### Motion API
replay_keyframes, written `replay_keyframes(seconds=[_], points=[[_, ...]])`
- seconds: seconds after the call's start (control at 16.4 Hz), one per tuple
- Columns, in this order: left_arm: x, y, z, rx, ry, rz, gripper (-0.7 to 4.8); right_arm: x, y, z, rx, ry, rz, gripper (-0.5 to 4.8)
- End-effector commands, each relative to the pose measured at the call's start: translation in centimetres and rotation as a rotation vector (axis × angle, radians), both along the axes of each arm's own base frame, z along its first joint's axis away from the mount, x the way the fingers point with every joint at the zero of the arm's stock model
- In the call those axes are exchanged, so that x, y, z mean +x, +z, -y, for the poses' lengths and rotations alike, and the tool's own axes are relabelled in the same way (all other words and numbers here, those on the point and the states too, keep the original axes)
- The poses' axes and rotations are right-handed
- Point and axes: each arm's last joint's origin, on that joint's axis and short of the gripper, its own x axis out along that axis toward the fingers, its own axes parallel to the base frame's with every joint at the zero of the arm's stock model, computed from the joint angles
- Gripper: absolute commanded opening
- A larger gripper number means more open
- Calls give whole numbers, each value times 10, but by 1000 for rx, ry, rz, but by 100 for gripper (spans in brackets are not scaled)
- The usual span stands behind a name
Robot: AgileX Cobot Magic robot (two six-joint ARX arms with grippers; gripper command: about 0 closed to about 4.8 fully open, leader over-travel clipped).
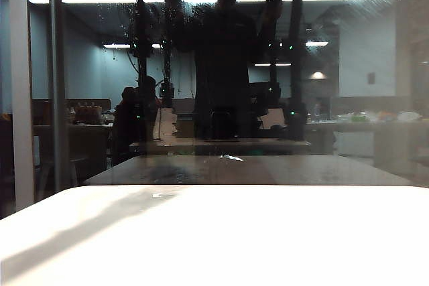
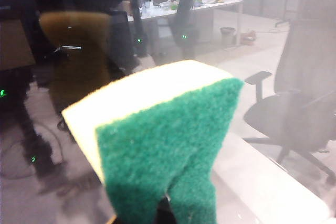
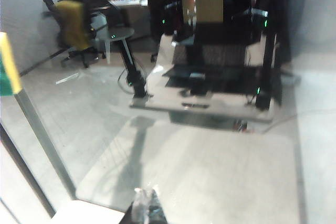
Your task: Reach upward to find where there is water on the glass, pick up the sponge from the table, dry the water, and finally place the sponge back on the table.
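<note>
In the left wrist view the sponge (image 2: 157,129) fills the middle, yellow foam with its green scouring face toward the camera. My left gripper (image 2: 164,214) is shut on its lower edge and pinches the foam into a fold, so the fingers are almost hidden. The sponge is held up close to the glass (image 2: 52,129). Its corner (image 3: 8,66) also shows in the right wrist view. My right gripper (image 3: 145,203) is shut and empty above the table's edge (image 3: 89,216). Thin whitish water streaks (image 1: 127,5) run down the upper left of the glass (image 1: 348,98). The white table (image 1: 268,239) lies bare in front.
A pale vertical frame bar (image 1: 20,98) stands at the left of the pane. The glass mirrors a dark standing person (image 1: 224,51), the arm posts and ceiling light strips. Behind it are an office chair (image 2: 294,108) and desks. Neither arm itself shows in the exterior view.
</note>
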Motion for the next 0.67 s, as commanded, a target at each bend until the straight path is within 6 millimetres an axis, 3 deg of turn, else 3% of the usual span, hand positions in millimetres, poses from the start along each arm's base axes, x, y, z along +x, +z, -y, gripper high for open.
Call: replay_keyframes(seconds=[0.06, 0.12, 0.18, 0.37, 0.43, 0.67], points=[[-44, 15, -9, 8, -6, -17, -6, -19, 4, 1, -17, -3, 53, -2], [-61, 22, -13, 3, -6, 4, -6, -23, 5, 1, -17, -3, 62, -2], [-92, 35, -20, -7, -7, 62, -6, -27, 5, 1, -16, -3, 70, -2], [-154, 47, -33, -9, -66, 115, -6, -39, 5, 1, -16, -2, 74, -2], [-179, 42, -38, -9, -66, 117, -6, -44, 4, 1, -16, -1, 72, -2], [-215, 0, -47, 15, -63, 54, -6, -59, -8, 0, -59, -10, 62, -2]])
